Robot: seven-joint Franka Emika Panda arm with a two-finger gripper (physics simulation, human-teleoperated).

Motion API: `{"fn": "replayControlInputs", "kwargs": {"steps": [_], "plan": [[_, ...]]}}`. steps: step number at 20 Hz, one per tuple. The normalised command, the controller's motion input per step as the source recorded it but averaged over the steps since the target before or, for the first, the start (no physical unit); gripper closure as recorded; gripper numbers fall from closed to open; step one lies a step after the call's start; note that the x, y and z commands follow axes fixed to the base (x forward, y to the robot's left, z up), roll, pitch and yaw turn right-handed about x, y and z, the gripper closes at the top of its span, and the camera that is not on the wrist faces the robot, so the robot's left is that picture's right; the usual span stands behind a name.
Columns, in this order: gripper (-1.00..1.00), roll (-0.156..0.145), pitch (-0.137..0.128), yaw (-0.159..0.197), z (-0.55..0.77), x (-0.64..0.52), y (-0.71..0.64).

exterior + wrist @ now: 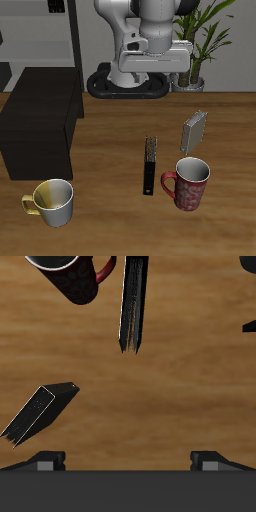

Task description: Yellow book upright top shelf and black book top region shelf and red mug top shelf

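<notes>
- I am holding the gripper (150,62) high over the back of the table, clear of everything; its fingers (43,461) are standing wide apart with nothing between them.
- I am noting the yellow book (194,131) standing upright on the wood, nearest the gripper, with its page edges up.
- The black book (150,165) is standing upright just in front of it, and the red mug (187,184) is sitting beside that book's near end, close but apart.
- The shelf (40,125) is well apart across the table, its flat top bare; none of the three items is on it yet.
- A white-and-yellow mug (52,201) is standing in front of the shelf.
- I am judging the yellow book stiff and light but easily toppled; I would pinch it across its thickness near the top edge.
- The black book looks thin but can be pinched across its thickness as it stands; the mug rim looks the sounder hold.
</notes>
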Motion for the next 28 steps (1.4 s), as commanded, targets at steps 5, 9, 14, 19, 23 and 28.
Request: {"fn": "replayControlInputs", "kwargs": {"steps": [5,9,14,19,23,28], "plan": [[-1.00,0.015,0.005,-0.024,-0.03,0.01,0.14],[-1.00,-0.025,0.003,-0.031,-0.05,0.05,0.18],[-1.00,-0.033,-0.060,-0.023,-0.04,-0.02,0.29],[-1.00,0.001,-0.146,-0.017,-0.25,-0.17,0.73],[-1.00,0.028,0.044,-0.071,-0.32,0.01,0.51],[-1.00,0.020,0.007,-0.059,-0.27,0.00,0.41]]}}
